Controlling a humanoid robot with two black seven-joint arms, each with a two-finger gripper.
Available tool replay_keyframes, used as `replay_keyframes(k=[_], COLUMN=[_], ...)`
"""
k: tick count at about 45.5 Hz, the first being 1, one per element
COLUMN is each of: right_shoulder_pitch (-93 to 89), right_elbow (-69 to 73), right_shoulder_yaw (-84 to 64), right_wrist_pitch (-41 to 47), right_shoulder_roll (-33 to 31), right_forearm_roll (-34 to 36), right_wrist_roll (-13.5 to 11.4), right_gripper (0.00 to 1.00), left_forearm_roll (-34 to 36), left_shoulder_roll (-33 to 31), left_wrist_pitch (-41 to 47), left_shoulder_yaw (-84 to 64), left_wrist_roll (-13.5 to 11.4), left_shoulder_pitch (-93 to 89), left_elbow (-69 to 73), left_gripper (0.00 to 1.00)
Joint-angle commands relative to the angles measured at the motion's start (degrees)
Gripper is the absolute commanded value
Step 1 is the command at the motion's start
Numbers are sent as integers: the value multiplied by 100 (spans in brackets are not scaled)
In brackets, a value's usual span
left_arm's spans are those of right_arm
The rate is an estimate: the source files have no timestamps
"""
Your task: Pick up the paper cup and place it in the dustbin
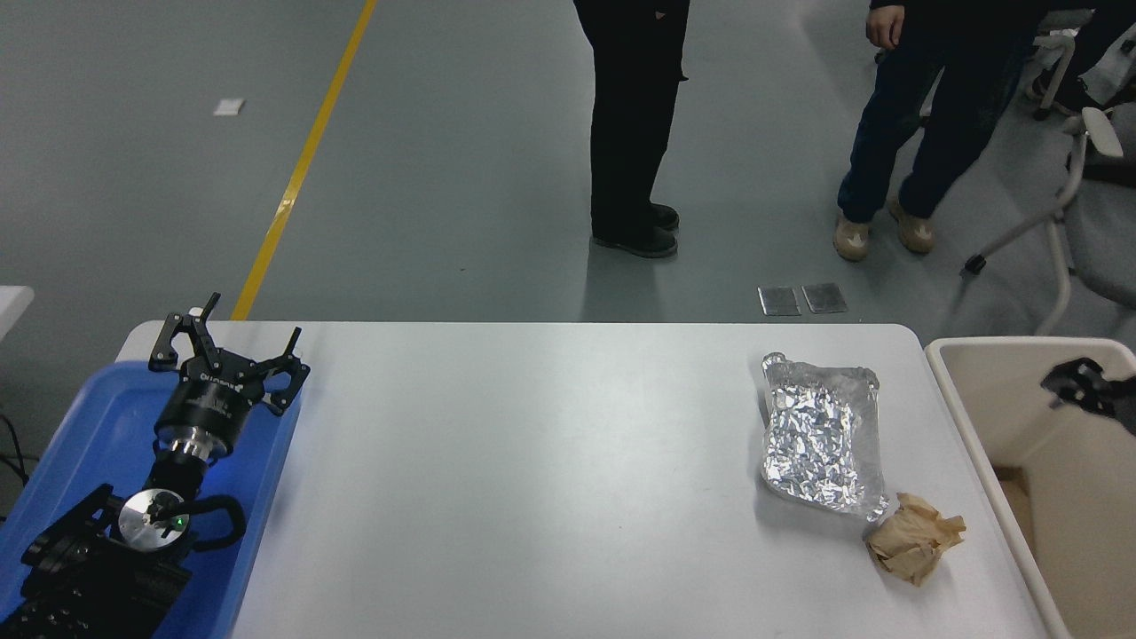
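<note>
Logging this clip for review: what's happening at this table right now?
Nothing is being held. The right gripper pokes in from the right edge above the cream dustbin; too little of it shows to tell whether it is open. No paper cup is visible. A silver foil pouch and a crumpled brown paper ball lie on the white table near the bin. The left gripper is parked, open, over the blue tray. Two people stand beyond the table.
</note>
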Motion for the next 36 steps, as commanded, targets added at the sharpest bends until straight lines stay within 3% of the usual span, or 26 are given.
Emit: replay_keyframes(k=[1, 7, 20, 36], right_shoulder_pitch=[1342, 1597, 1835, 2063], right_elbow=[369, 527, 615, 553], right_shoulder_yaw=[-171, -66, 505, 497], right_wrist_pitch=[1662, 1662, 1662, 1662], right_shoulder_roll=[938, 1607, 2389, 2398], right_forearm_roll=[5, 5, 22, 365], right_wrist_roll=[8, 8, 17, 26], right_gripper=[100, 100, 100, 100], left_forearm_roll=[-8, -8, 1, 1], left_shoulder_roll=[0, 0, -9, 0], left_wrist_pitch=[0, 0, 0, 0], left_shoulder_yaw=[-3, -3, -3, 23], left_wrist_roll=[0, 0, 0, 9], left_shoulder_pitch=[3, 3, 3, -14], left_elbow=[0, 0, 0, 0], left_gripper=[99, 99, 99, 99])
